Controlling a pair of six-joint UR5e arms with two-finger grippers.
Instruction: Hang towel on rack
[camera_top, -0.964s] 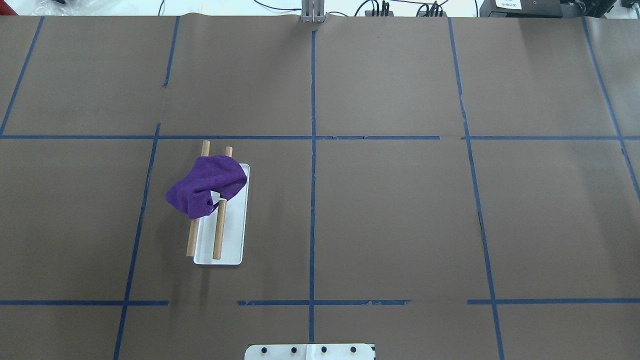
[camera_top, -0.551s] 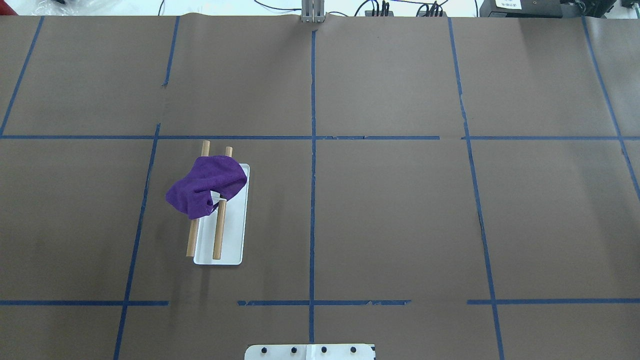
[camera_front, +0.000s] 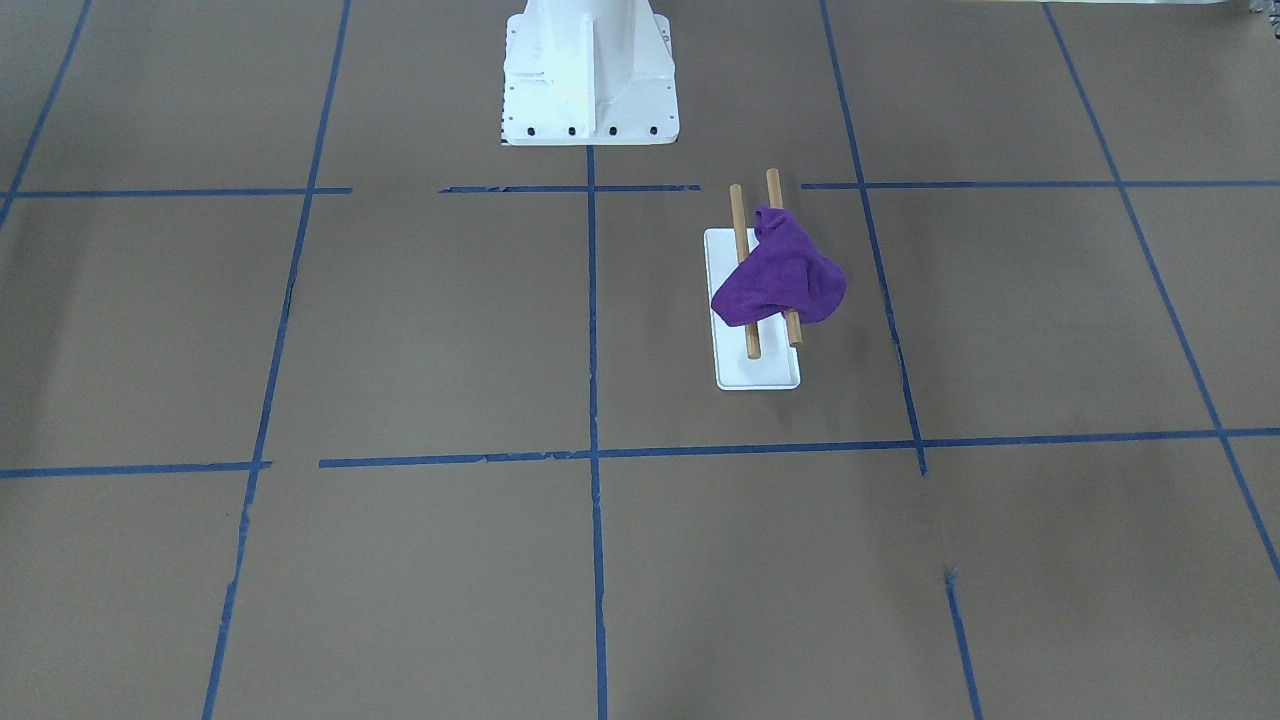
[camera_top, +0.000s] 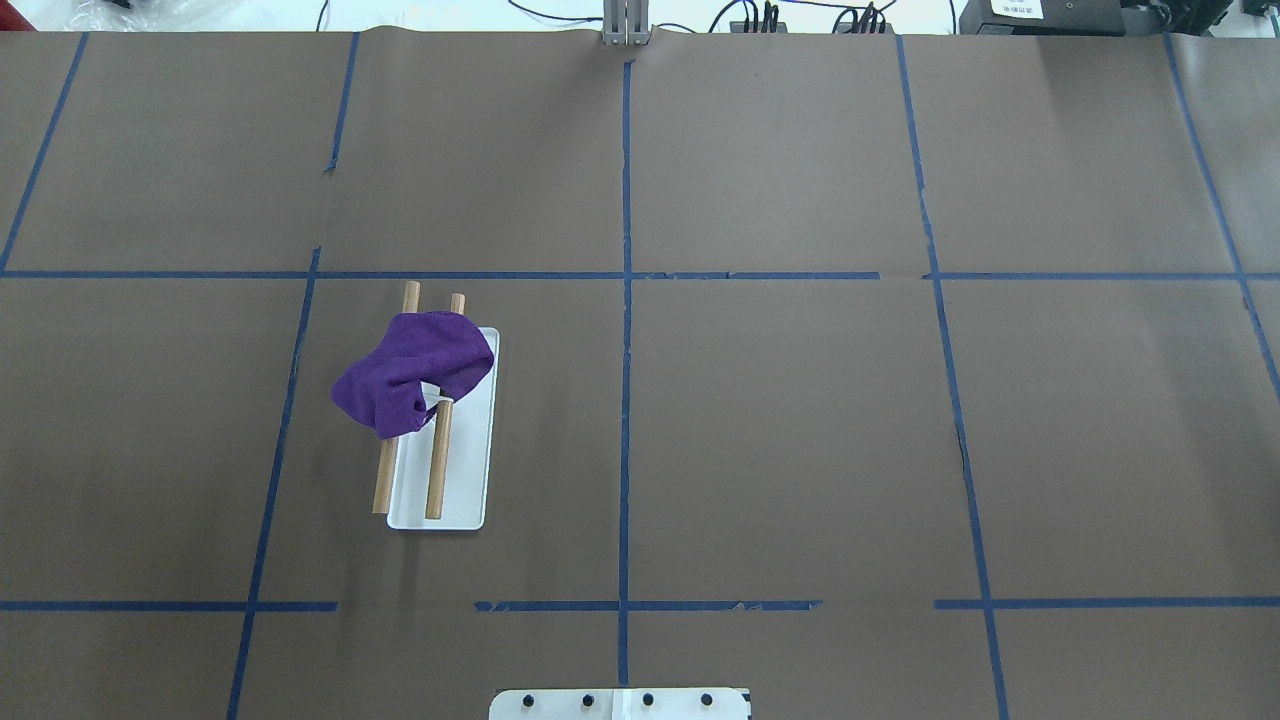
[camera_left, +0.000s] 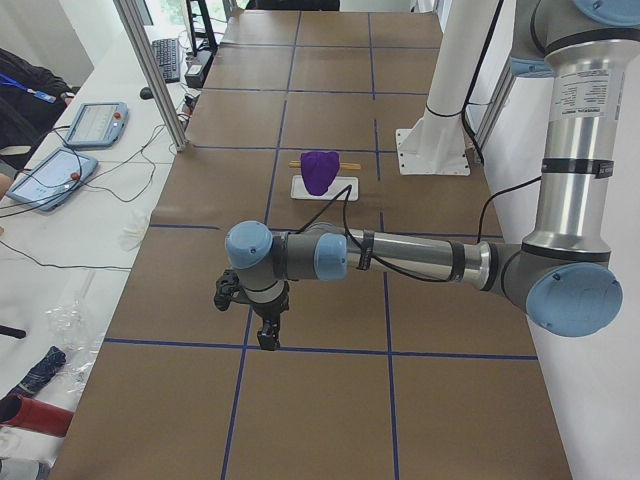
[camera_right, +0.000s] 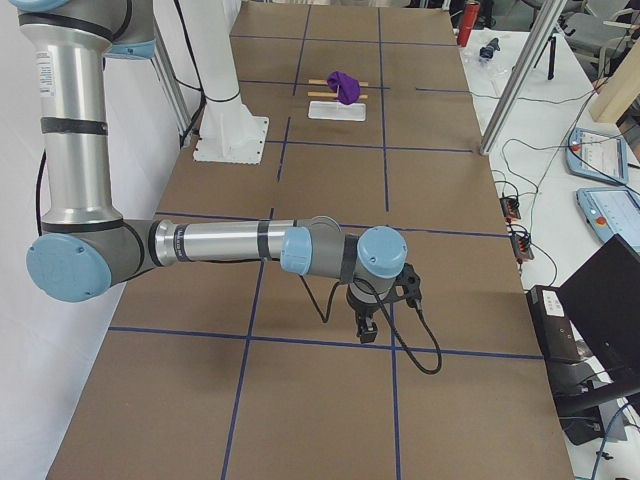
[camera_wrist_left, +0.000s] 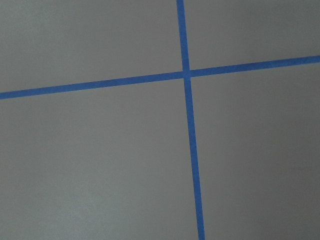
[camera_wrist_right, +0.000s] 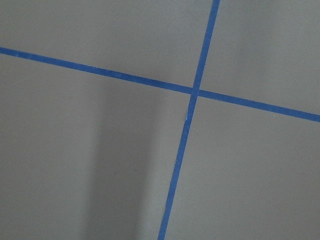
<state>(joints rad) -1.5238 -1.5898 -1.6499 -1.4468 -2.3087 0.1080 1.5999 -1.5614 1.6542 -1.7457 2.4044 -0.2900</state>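
Note:
A purple towel (camera_top: 412, 372) lies draped and bunched over the two wooden bars of the rack (camera_top: 437, 460), which stands on a white base (camera_top: 467, 470). It also shows in the front view (camera_front: 780, 282), the left side view (camera_left: 320, 170) and the right side view (camera_right: 344, 84). My left gripper (camera_left: 267, 338) hangs far from the rack near the table's left end. My right gripper (camera_right: 367, 330) hangs near the table's right end. Both show only in the side views, so I cannot tell whether they are open or shut. The wrist views show only bare table and blue tape.
Blue tape lines (camera_top: 626, 300) divide the brown table into a grid. The robot's white pedestal (camera_front: 588, 70) stands at the table's edge. Tablets (camera_left: 60, 170) and cables lie on a side bench beyond the table's far edge.

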